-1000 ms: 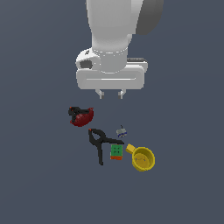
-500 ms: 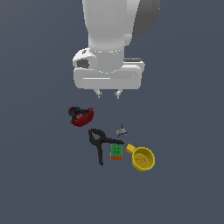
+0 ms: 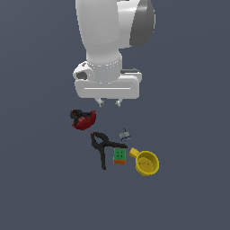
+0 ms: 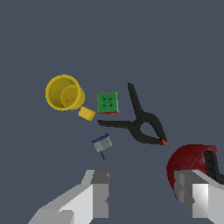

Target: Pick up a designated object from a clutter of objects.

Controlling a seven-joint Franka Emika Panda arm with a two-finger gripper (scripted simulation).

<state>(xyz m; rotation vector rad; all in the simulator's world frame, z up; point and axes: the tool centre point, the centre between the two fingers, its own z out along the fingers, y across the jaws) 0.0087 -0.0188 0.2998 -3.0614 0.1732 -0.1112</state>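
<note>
The dark red glossy bowl (image 3: 85, 121) lies at the exterior view's left of the clutter, with a small black clamp (image 3: 76, 114) lying against its rim. In the wrist view the bowl (image 4: 189, 162) is partly behind one finger (image 4: 199, 197), and the small clamp (image 4: 211, 163) rests on its edge. My gripper (image 3: 109, 103) is open and empty, above the floor and to the exterior view's right of the bowl. It also shows in the wrist view (image 4: 146, 194).
A large black spring clamp (image 3: 103, 147), a green-orange cube (image 3: 119, 156), a yellow mug (image 3: 146, 162) and a tiny grey-blue piece (image 3: 125, 134) lie below the gripper in the exterior view. In the wrist view: clamp (image 4: 142, 121), cube (image 4: 107, 102), mug (image 4: 64, 92), piece (image 4: 102, 142).
The arm has shifted slightly toward the exterior view's left. The objects have not moved.
</note>
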